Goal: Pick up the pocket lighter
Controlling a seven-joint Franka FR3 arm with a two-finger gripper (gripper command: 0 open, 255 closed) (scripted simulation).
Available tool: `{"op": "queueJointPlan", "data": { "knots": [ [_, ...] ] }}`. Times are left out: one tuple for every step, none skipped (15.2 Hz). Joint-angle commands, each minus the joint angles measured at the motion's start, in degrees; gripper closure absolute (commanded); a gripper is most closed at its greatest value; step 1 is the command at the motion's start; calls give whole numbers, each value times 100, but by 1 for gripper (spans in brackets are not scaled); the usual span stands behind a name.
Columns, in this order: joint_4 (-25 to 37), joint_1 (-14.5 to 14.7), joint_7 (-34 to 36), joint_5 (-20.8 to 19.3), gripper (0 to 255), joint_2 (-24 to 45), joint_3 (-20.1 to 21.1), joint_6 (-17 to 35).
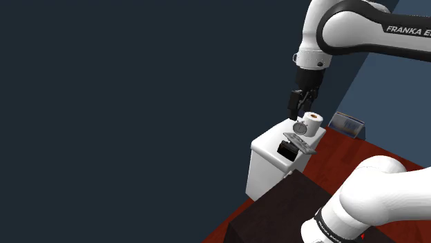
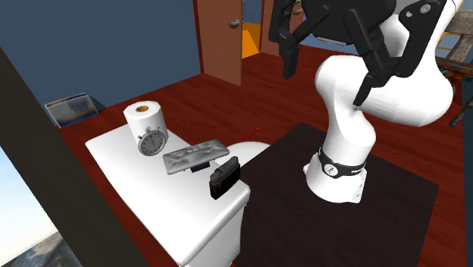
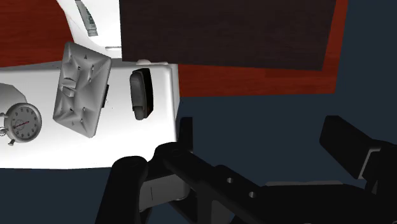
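dark blue walls close the room over a red-brown plank floor (image 2: 250, 91), with a wooden door (image 2: 223, 38) at the back in the second exterior view. the white arm (image 2: 379, 83) rises from its dark box stand (image 2: 402, 205) in smooth, rounded segments. beside the stand sits a plain white cabinet (image 2: 129, 174) with a flat, glossy top.

up in the air, well clear of that top, hangs the black gripper (image 2: 322, 88). its two angular fingers are spread wide with nothing between them and touch nothing. the shoulder view puts the gripper (image 1: 298, 105) above the far side of the cabinet (image 1: 266, 148). from the wrist, the gripper (image 3: 261, 127) frames blue wall and floor past the cabinet's edge.

on the top now: a white paper roll (image 2: 144, 117) stands upright with its tan core showing. a grey studded tray (image 2: 195, 156) sits tilted and skewed. a round metal clock (image 2: 153, 141) with a pale dial stands just in front of the roll.

smallest of all, the pocket lighter (image 2: 224, 176) is a black, round-cornered block at the edge of the top nearest the stand. it sits just beside the tray without touching it. its long axis runs along that edge, roughly in line with the tray's long side. which end is the head cannot be told. in the wrist view the pocket lighter (image 3: 140, 94) lies off to the side of one finger, not between the two.
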Motion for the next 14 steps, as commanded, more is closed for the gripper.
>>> {"op": "queueJointPlan", "data": {
  "knots": [
    [0,0,0,0,0,0,0,0],
    [-187,-26,-89,-59,0,-47,-92,166],
    [-368,-55,-178,-120,0,-86,-186,334],
    [-543,-86,-266,-182,0,-115,-281,504],
    [-711,-121,-355,-246,0,-136,-378,678],
    [-873,-158,-443,-311,0,-146,-477,856],
    [-1028,-195,-530,-380,0,-147,-580,1037],
    [-1176,-235,-618,-448,0,-136,-684,1222],
    [-1316,-278,-706,-519,0,-114,-790,1412],
    [-1450,-323,-794,-590,0,-79,-898,1606],
    [-1576,-370,-884,-662,0,-32,-1007,1806],
    [-1693,-418,-973,-734,0,28,-1118,2011],
    [-1803,-466,-1063,-806,0,103,-1232,2221],
    [-1903,-514,-1153,-878,0,192,-1348,2436]
  ]
}}
